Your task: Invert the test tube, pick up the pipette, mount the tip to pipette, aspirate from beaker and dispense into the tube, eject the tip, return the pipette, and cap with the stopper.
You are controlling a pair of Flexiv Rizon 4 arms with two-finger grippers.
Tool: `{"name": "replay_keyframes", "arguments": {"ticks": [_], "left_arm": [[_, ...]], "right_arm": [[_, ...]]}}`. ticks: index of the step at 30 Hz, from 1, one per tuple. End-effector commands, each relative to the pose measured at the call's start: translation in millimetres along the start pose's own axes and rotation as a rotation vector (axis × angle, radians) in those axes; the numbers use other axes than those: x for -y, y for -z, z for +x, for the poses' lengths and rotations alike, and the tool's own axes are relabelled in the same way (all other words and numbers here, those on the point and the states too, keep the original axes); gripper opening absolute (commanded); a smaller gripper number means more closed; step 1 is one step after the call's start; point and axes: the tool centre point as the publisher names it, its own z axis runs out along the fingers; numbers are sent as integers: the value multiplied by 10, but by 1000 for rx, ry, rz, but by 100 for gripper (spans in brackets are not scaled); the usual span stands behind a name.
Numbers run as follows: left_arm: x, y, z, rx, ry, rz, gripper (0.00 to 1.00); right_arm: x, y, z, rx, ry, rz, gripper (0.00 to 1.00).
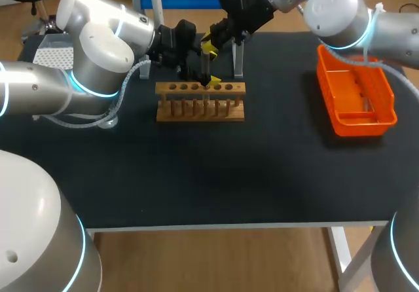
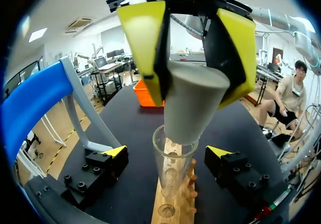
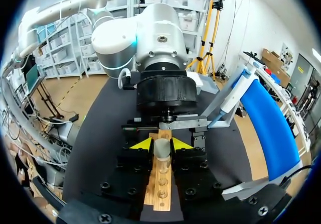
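Wide apart at the near edge of the left wrist view stand the two black, yellow-tipped fingers of the left gripper (image 2: 166,151); they straddle the test tube (image 2: 173,158) without touching it, one on each side with a clear gap to the glass, so these jaws are open and hold nothing. Just beyond them the right gripper (image 2: 190,83) comes in from the far side; its broad yellow pads (image 2: 143,43) press on two sides of the grey stopper (image 2: 193,103), jaws closed on it. The stopper tapers downward; its narrow end sits at the tube's open mouth, though whether it is seated inside the rim I cannot tell. The test tube stands upright in the wooden rack (image 2: 168,206), mouth up, in a hole near the middle of the row.

From the right wrist view the same meeting shows head-on: the right gripper (image 3: 160,143) has its tips close together on the stopper (image 3: 161,147); the tube (image 3: 161,168) and rack (image 3: 160,194) run on below it; the left arm's wrist faces it from just beyond.

From the head view the rack (image 1: 200,109) stands toward the back of the dark table (image 1: 209,174), with both arms gathered over it; an orange basket (image 1: 360,127) lies well apart on the right side; a blue-barred stand (image 2: 35,101) rises beside the left gripper, behind the rack.
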Motion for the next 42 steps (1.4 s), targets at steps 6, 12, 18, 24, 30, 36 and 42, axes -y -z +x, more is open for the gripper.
{"name": "replay_keyframes", "arguments": {"ticks": [6,12,18,24,30,36,42], "left_arm": [[1,1,-14,-5,1,-1,100],[1,1,-14,-5,1,-1,100],[1,1,-14,-5,1,-1,100],[1,1,-14,-5,1,-1,100],[1,1,-14,-5,1,-1,100],[1,1,-14,-5,1,-1,100],[1,1,-14,-5,1,-1,100]], "right_arm": [[39,-43,6,-7,-1,10,0],[89,-92,33,-16,-6,21,0],[109,-99,34,-17,-11,25,0],[69,-52,-6,1,-8,10,0],[38,-13,-22,10,-4,1,0],[19,7,-32,17,-1,-3,0],[4,29,-36,24,1,-7,0]]}}
